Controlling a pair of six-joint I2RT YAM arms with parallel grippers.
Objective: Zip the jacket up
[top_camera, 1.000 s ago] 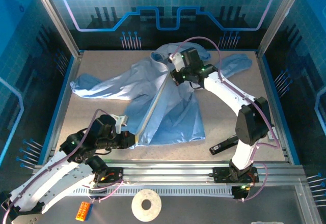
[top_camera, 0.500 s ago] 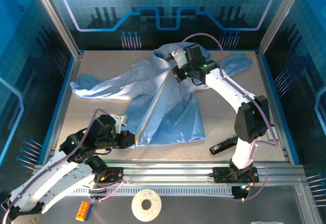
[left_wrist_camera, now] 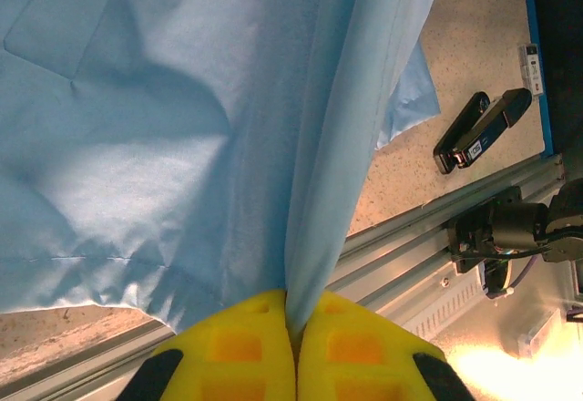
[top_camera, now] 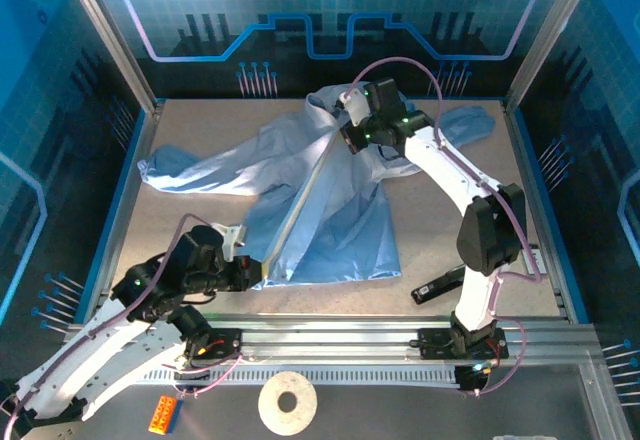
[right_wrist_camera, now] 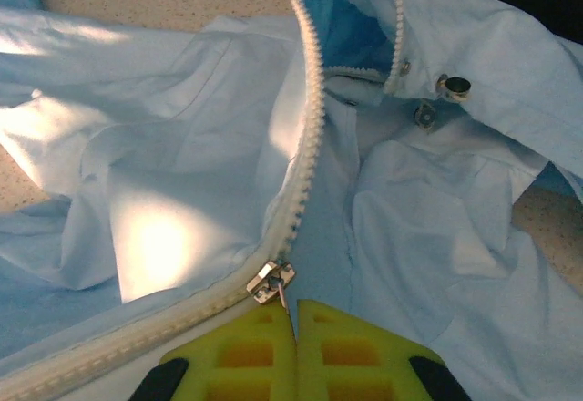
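I see the jacket spread over the middle of the counter, with the hood at the far side and the hem near. My left tool is at the near end of the zipper line, its yellow pads pressed together with the hem fold pinched between them. My right tool sits at the far end by the collar, pads closed on the zipper pull. Toward the hem the teeth are meshed; beyond the pull they split apart toward the hood. A black handheld object lies near right on the counter, apart from the jacket
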